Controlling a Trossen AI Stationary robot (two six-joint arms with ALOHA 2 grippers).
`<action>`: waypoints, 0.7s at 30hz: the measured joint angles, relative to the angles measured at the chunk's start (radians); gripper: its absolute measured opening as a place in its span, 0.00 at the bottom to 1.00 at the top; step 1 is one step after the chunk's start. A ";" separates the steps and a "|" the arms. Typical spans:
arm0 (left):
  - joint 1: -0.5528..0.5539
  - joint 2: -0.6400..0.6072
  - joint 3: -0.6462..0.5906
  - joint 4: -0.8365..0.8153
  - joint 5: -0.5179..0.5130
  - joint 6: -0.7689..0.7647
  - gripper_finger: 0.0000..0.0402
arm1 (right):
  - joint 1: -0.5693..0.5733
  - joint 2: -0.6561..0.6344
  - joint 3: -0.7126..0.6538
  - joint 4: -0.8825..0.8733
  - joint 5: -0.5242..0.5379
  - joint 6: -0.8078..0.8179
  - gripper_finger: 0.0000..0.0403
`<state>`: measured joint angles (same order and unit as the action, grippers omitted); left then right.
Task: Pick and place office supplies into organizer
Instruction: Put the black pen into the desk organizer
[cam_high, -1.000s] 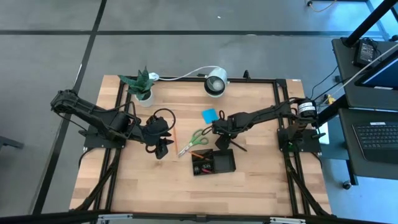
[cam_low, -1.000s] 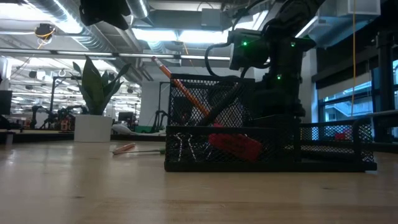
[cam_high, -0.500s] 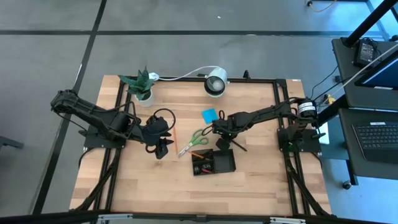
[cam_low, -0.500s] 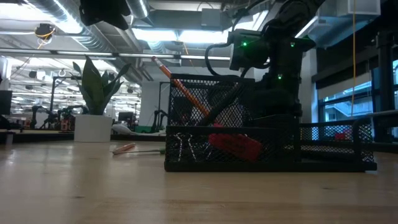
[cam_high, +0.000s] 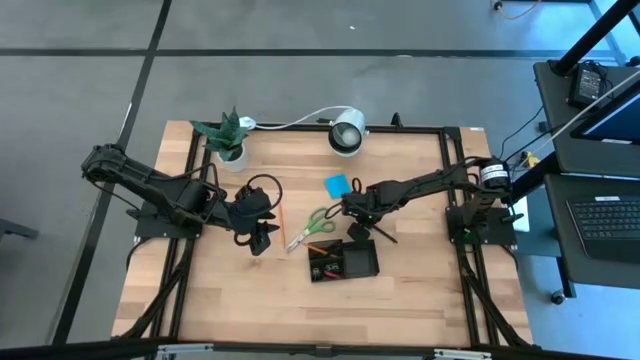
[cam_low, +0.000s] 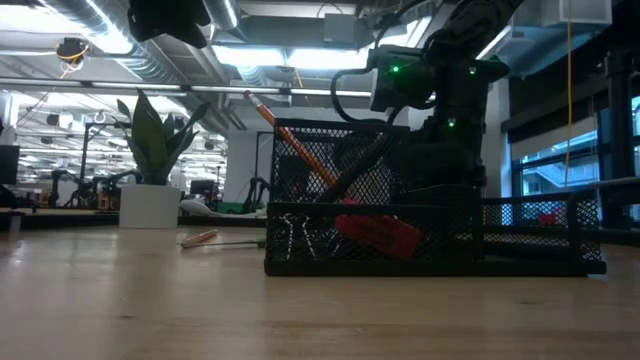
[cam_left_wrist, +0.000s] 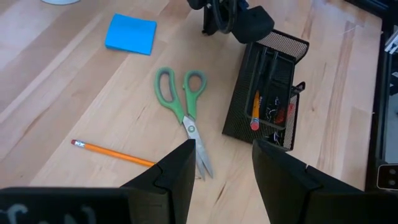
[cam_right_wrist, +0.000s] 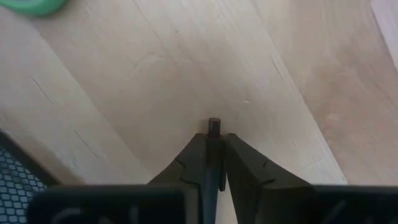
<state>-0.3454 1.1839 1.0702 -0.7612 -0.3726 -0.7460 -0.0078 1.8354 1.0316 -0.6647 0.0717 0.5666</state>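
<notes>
The black mesh organizer (cam_high: 343, 261) (cam_left_wrist: 268, 87) stands mid-table and holds a pencil, clips and a red piece. To its left lie the green-handled scissors (cam_high: 315, 224) (cam_left_wrist: 182, 99), an orange pencil (cam_high: 281, 220) (cam_left_wrist: 113, 152) and, farther back, the blue sticky-note pad (cam_high: 337, 185) (cam_left_wrist: 130, 34). My right gripper (cam_high: 348, 208) (cam_right_wrist: 214, 142) is low over the wood just behind the organizer, shut on a thin black pen (cam_right_wrist: 214, 126). My left gripper (cam_high: 262, 237) (cam_left_wrist: 222, 155) hangs open left of the scissors and touches nothing. My right gripper pinches the black pen between its two fingers (cam_right_wrist: 198, 155). The pen's end (cam_right_wrist: 214, 124) sticks out just past the fingertips. The pen runs back along the gap between the fingers, which slant down toward the table. Whether the pen is clear of the wood, I cannot tell.
A potted plant (cam_high: 226, 138) and a white round lamp (cam_high: 347, 132) stand along the far edge. A black pen shaft (cam_high: 385, 235) shows on the wood under the right arm, right of the organizer. Bare wood lies in front of the organizer.
</notes>
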 joint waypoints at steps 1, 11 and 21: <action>0.000 0.000 0.000 0.000 0.000 0.000 0.38 | 0.000 -0.006 -0.001 0.001 0.000 0.000 0.12; 0.000 0.000 0.000 0.000 -0.022 0.000 0.38 | 0.000 -0.041 -0.005 0.004 -0.002 0.000 0.12; 0.000 0.000 0.000 0.000 -0.029 0.000 0.38 | 0.000 -0.057 0.000 0.006 0.002 -0.006 0.12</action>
<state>-0.3450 1.1839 1.0702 -0.7616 -0.4011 -0.7460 -0.0078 1.7782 1.0319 -0.6587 0.0738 0.5604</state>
